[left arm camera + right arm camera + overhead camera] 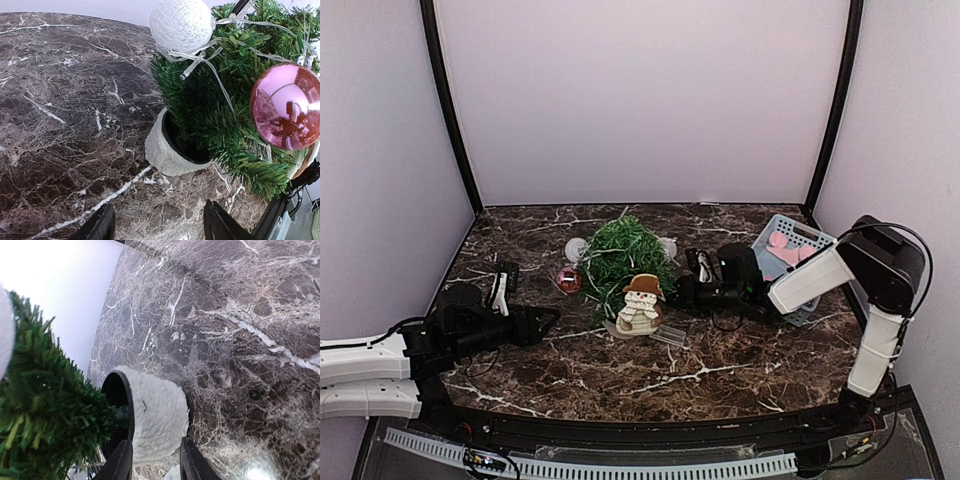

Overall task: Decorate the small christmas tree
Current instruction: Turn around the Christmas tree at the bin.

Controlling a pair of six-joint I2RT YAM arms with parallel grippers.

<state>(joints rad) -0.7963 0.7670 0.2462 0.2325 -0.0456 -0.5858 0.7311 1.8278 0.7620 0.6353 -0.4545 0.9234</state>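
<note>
Dark veined marble (740, 350) below. The small christmas tree (623, 255) sits mid-table, bushy and plastic-needled. I see my right gripper (154, 444), arm stretched low, reaching for its pebbled white pot (155, 410). My left gripper (157, 206) lies level, jaws spread, empty.

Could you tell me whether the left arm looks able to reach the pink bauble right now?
Probably yes. The left end effector is open and sits close to the pink bauble at the small christmas tree's left side, and only bare marble table lies between them.
</note>
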